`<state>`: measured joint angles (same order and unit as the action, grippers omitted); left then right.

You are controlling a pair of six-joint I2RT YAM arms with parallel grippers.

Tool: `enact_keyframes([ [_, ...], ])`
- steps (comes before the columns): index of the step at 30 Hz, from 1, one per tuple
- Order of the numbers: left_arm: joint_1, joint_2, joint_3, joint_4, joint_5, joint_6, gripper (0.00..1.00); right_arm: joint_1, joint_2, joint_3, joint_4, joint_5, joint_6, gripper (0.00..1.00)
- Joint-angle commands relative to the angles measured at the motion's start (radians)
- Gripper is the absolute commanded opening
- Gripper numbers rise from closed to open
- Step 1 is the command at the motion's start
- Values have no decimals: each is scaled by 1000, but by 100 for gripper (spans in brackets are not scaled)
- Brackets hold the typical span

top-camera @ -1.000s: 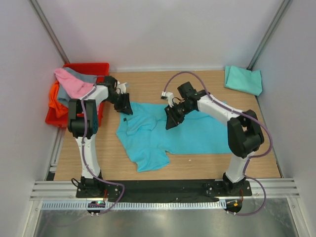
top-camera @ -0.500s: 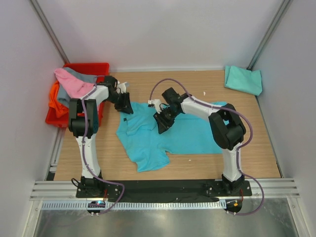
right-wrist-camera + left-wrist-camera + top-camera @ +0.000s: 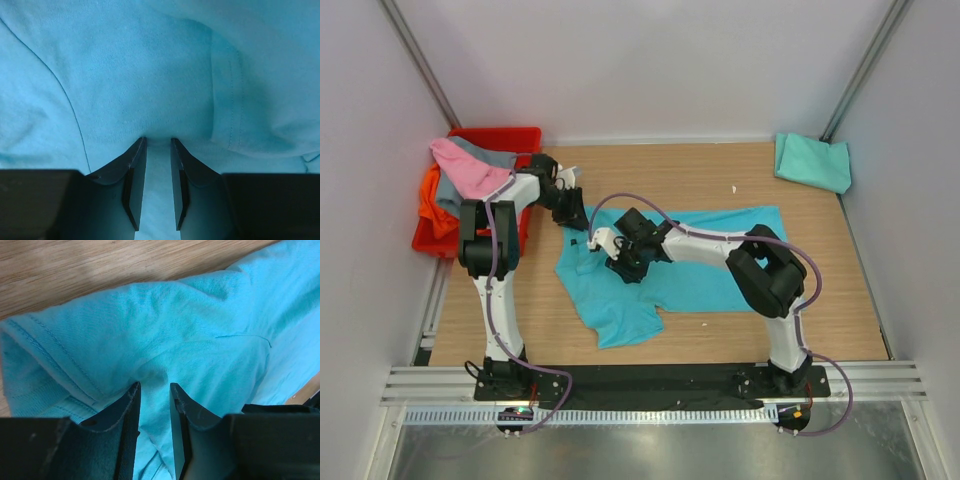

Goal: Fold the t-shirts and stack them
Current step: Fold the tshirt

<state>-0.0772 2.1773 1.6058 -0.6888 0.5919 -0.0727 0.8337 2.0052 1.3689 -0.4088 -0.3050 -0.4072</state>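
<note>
Pale wood-grain tabletop (image 3: 670, 170) fills the space between plain white walls. On it the left gripper (image 3: 572, 213) has its jaws drawn in to a narrow slit, part open just over the bright turquoise-blue cloth t-shirt (image 3: 710, 275) at the shirt's far left edge. The right gripper (image 3: 620, 262) is part open just as narrowly over the cloth nearer the shirt's middle left. The left wrist view shows the left gripper (image 3: 152, 387) with cloth lying beneath its parted fingers, a stitched hem (image 3: 60, 352) just to one side and a strip of bare wood beyond. The right wrist view shows the right gripper (image 3: 157, 142) with nothing but turquoise fabric around it, crossed by a double-stitched seam (image 3: 231, 100). Only the overhead camera shows the whole shirt, lying rumpled across the table's middle with one sleeve toward the near edge. It also shows the rest. A pale mint-teal folded t-shirt (image 3: 812, 160) lies in the far right corner. A pink t-shirt (image 3: 470, 167), a grey t-shirt (image 3: 498, 153) and an orange t-shirt (image 3: 432, 205) are heaped over the red plastic crate (image 3: 505, 135) at far left. That makes five shirts, one crate and two arms.
</note>
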Motion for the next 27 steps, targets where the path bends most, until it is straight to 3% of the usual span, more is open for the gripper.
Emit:
enact_keyframes([
  [1, 5, -16, -17, 23, 3, 1, 31, 25, -62, -14, 70, 115, -54, 32],
  [12, 13, -5, -26, 25, 22, -4, 31, 42, -152, -24, 82, 224, -131, 32],
  [27, 21, -17, -30, 25, 22, -9, 31, 54, -60, 4, 128, 245, -145, 32],
])
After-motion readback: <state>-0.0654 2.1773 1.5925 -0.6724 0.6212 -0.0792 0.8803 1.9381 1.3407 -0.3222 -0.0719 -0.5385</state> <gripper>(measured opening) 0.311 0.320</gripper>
